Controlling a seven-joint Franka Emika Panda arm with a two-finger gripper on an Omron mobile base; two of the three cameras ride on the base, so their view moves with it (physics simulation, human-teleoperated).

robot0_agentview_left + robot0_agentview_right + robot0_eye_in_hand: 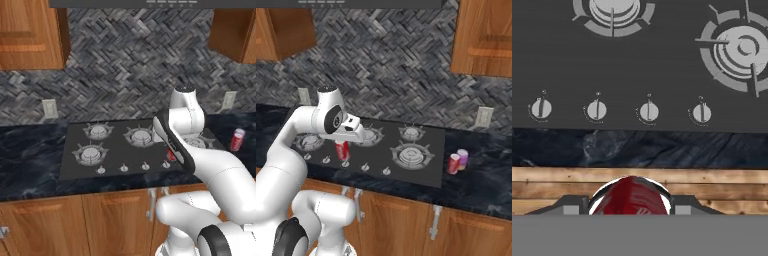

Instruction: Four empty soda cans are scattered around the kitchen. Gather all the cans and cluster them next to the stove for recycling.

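A red can (342,150) hangs clamped in the gripper (344,148), jaws closed on its sides, lifted over the stove (120,150) front so it can be carried to the pile. Below and ahead of the gripper run four knobs (597,109) and the burners (736,50). Off to its right, on the black counter (481,180) just beside the stove, two cans (458,161) already stand together. Herringbone tile and wood cabinets frame the kitchen.

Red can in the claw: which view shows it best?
Right base view: the held red can hangs upright under the claw, side visible. Hand view shows just its top; left base view, a red sliver behind the arm.
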